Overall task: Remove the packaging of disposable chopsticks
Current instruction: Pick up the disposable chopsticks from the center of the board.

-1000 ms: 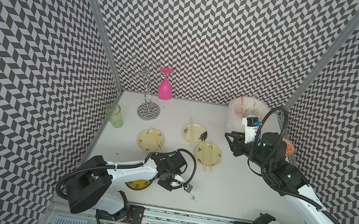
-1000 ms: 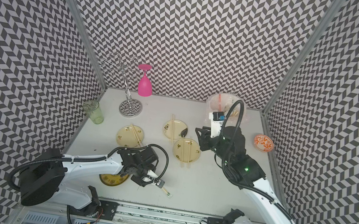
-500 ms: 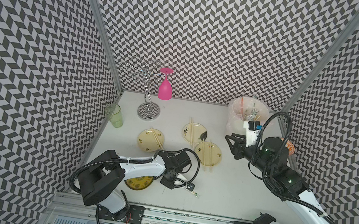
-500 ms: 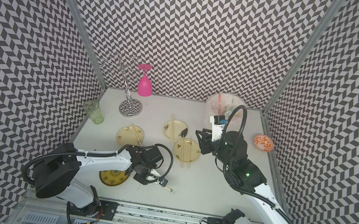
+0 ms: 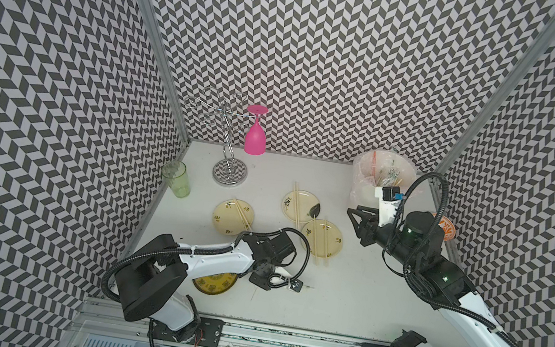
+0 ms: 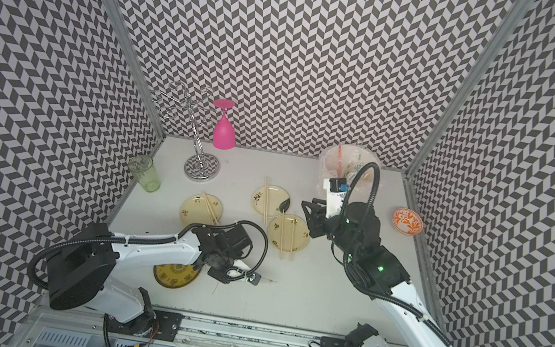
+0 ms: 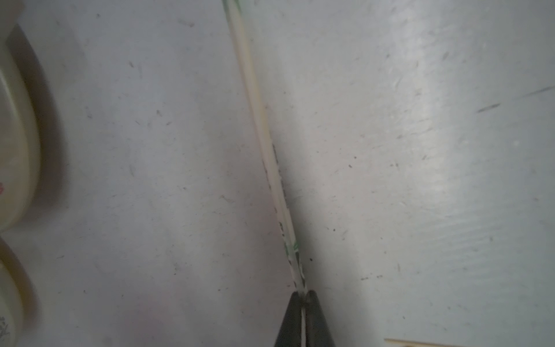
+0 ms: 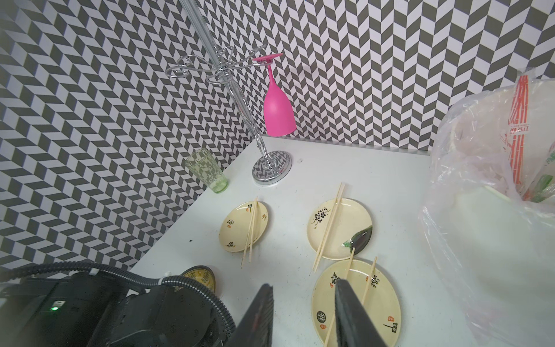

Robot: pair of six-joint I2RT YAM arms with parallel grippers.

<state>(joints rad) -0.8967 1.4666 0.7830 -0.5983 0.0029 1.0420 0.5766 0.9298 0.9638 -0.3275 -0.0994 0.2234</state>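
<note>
The left gripper (image 7: 303,300) had just snapped shut. A second earlier its jaws stood apart over the tabletop (image 5: 342,305), just right of the mustard plate (image 5: 213,281). Now it pinched one end of the packaging (image 7: 279,192), a clear sleeve with black and green print. The sleeve lay flat on the tabletop right of that plate, with the disposable chopsticks (image 7: 249,69) pale inside it. To my eye the grasp was made, and the pulling-off could start once the other end was held. Beyond the mustard plate, three cream plates (image 5: 221,218) carried bare pairs, already unwrapped. Further right of it, the right gripper (image 8: 303,312) hung above the tabletop. Its jaws were partly apart, holding nothing, no wider or narrower than a second before.

From above, the left arm (image 5: 217,259) covered most of the sleeve, and only a short tail showed past the gripper. The wrist view was soft and cut off the sleeve's far end. I could not tell whether the jaws held plastic alone or the sticks too.
</note>
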